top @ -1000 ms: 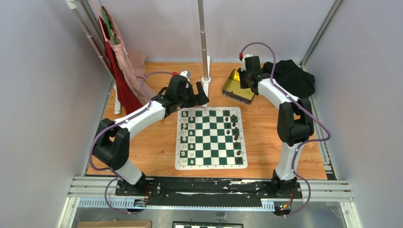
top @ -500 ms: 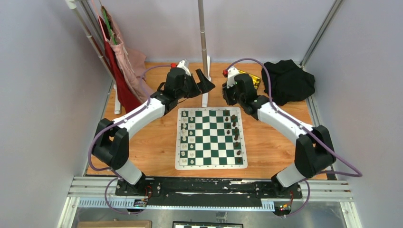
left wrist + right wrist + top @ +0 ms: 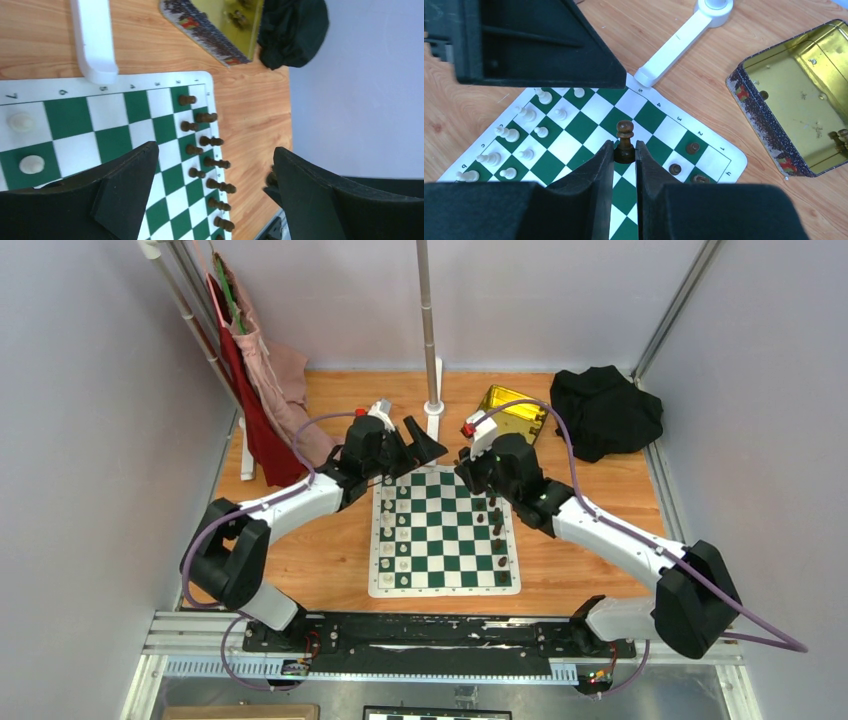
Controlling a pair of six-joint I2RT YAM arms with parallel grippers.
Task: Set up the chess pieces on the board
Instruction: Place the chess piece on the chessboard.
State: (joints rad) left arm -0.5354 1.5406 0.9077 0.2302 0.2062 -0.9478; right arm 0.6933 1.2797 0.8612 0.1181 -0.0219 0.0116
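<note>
The green and white board (image 3: 445,587) lies mid-table. Several dark brown chess pieces (image 3: 494,522) stand along its right side; they also show in the left wrist view (image 3: 210,142). My right gripper (image 3: 468,462) hovers over the board's far right part and is shut on one dark brown chess piece (image 3: 625,140), held by its base above the squares, its head sticking out past the fingertips. My left gripper (image 3: 425,440) is open and empty over the board's far edge, close to the right gripper. In the left wrist view its jaws (image 3: 215,155) stand wide apart.
Cream-white pieces (image 3: 388,535) stand along the board's left side. A gold tin (image 3: 513,412) with a few dark pieces inside (image 3: 839,137) sits behind the board. A white pole stand (image 3: 432,405), black cloth (image 3: 605,410) and hanging red cloth (image 3: 255,390) are at the back.
My right arm has swung from the gold tin down and left to the board's far edge, carrying a dark piece. My left gripper rose toward the pole, then came back down.
</note>
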